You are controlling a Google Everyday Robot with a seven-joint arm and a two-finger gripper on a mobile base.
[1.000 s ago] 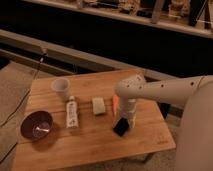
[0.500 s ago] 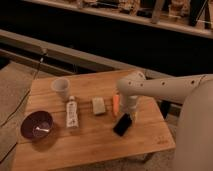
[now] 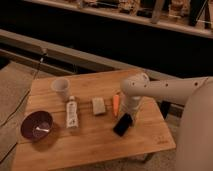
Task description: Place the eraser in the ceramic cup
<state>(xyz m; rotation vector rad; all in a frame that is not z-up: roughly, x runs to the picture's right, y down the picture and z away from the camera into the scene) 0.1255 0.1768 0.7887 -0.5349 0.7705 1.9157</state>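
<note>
The eraser [image 3: 123,125] is a glossy black slab, tilted, right of centre on the wooden table [image 3: 150,137]. My gripper [image 3: 127,114] comes straight down from the white arm and is half open and closing above the eraser, clear of the tabletop. The ceramic cup [image 3: 61,87] is a small whitish cup. It stands upright near the table's far left corner, well to the left of the gripper.
Between the cup and the eraser lie a white bottle [image 3: 72,112], a pale beige block [image 3: 98,105] and an orange carrot [image 3: 116,103] right beside the gripper. A dark purple bowl [image 3: 36,125] sits at the front left. A dark railing runs behind the table.
The eraser has stayed in place under the gripper. The arm has barely moved.
</note>
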